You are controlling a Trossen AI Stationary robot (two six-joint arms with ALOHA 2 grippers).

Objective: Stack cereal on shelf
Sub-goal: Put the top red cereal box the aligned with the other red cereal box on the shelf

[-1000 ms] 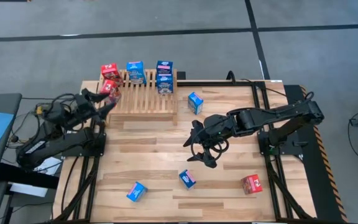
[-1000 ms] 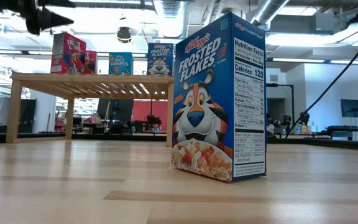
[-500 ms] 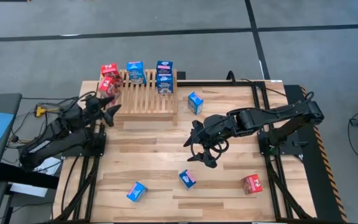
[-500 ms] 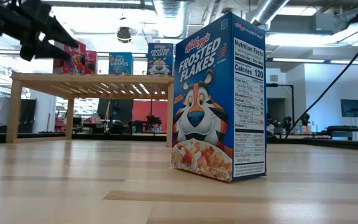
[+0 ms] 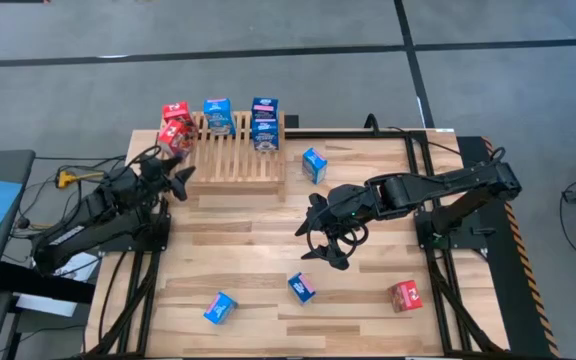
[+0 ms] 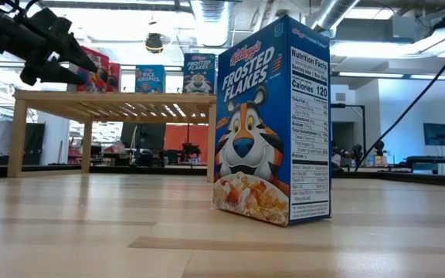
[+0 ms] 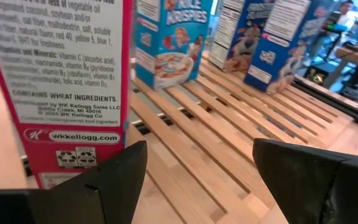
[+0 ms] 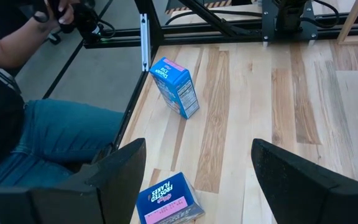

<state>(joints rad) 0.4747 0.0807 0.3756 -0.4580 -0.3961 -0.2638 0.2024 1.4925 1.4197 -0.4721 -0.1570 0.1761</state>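
At the far left corner of the shelf [image 5: 230,155], your left gripper [image 5: 176,178] hangs just off the near edge with its jaws spread and nothing between them; the wrist view shows a red cereal box [image 7: 61,81] standing close ahead on the slats. Two red boxes [image 5: 176,128] stand at that corner, then a blue Rice Krispies box [image 5: 217,117], then two blue Frosted Flakes boxes [image 5: 264,123] toward the shelf's right end. So a placement looks finished and you are between boxes.

Just right of the shelf, a blue box [image 5: 314,164] stands on the tabletop [image 5: 368,270]. Your right gripper [image 5: 325,238] hovers over mid-tabletop, jaws spread and empty, with three more boxes nearer you: a blue one [image 5: 220,307], a blue one with pink [image 5: 302,288] and a red one [image 5: 404,295].

Next, I'd judge, drop the right gripper onto the blue-and-pink box, squaring the jaws to its narrow sides before closing.
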